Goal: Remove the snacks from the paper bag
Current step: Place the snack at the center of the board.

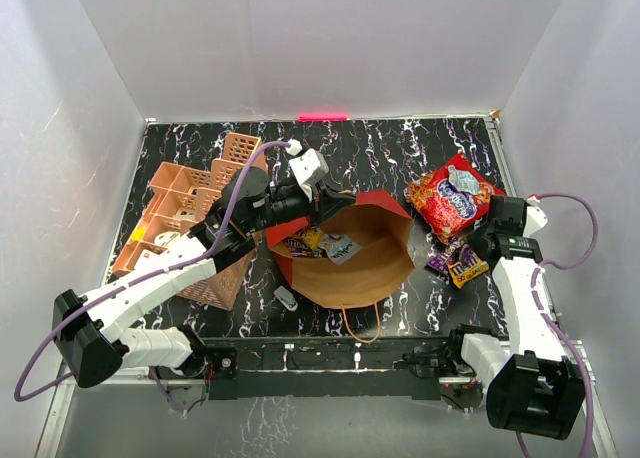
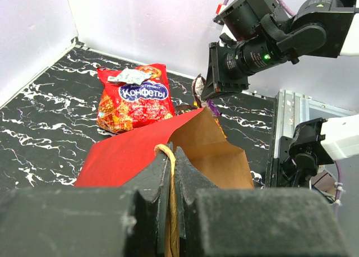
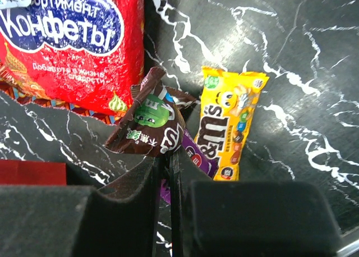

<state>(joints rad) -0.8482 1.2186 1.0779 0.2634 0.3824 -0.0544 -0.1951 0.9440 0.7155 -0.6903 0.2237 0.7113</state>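
Snacks lie in two places: the red cookie bag (image 1: pixel 455 200), brown packet (image 3: pixel 151 122), yellow packet (image 3: pixel 231 125) and purple packet (image 3: pixel 205 159) on the table (image 1: pixel 400 148) right of the paper bag (image 1: pixel 365 263) — more packets (image 1: pixel 322 244) inside it. The left gripper (image 2: pixel 172 160) is clamped on the bag's handle (image 2: pixel 164 149); the right gripper (image 3: pixel 169 164) is closed, pinching the brown packet's corner.

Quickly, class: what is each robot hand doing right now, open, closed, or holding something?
Left hand: closed on the loop handle of the paper bag.
Right hand: closed, pinching the brown packet.
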